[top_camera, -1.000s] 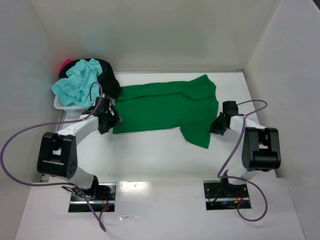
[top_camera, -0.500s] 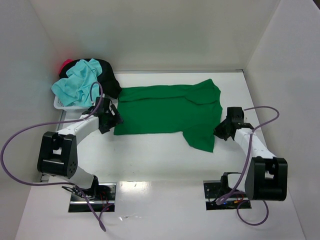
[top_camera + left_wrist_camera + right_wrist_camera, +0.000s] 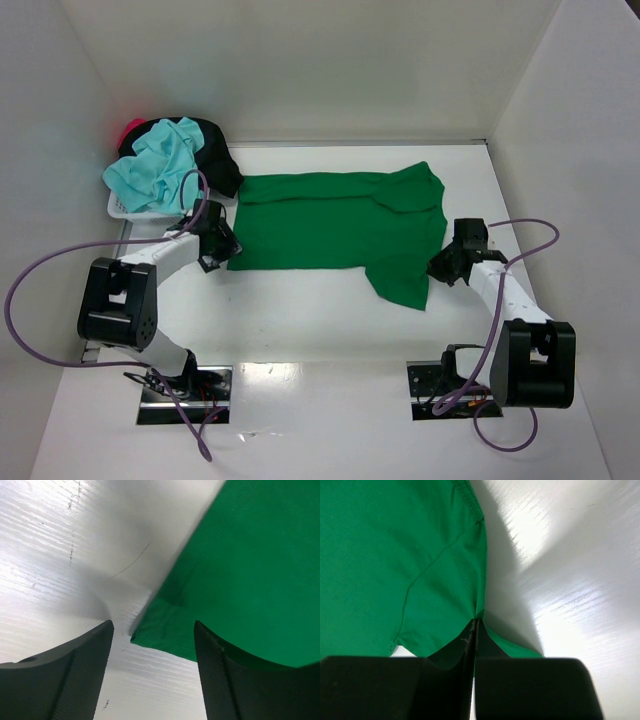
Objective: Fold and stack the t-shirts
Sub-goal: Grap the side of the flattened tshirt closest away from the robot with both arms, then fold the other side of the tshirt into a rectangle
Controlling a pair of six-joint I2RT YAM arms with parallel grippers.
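A bright green t-shirt (image 3: 335, 222) lies spread across the middle of the table, with one sleeve flap hanging toward the near right. My left gripper (image 3: 220, 252) sits low at the shirt's near-left corner. In the left wrist view it (image 3: 152, 630) is open, and the green corner (image 3: 155, 632) lies on the table between the fingers (image 3: 80, 670). My right gripper (image 3: 440, 267) is at the shirt's right edge. In the right wrist view its jaws (image 3: 476, 625) are shut on a pinch of the green cloth (image 3: 410, 560).
A small white basket (image 3: 118, 208) stands at the far left, heaped with a light turquoise shirt (image 3: 155, 168), a black one (image 3: 218, 150) and a bit of red cloth (image 3: 130, 128). White walls close in the table at the back and on both sides.
My right gripper has dragged the shirt's right edge rightward, flattening the cloth. My left gripper has shifted slightly toward the near-left corner and its fingers have narrowed a little.
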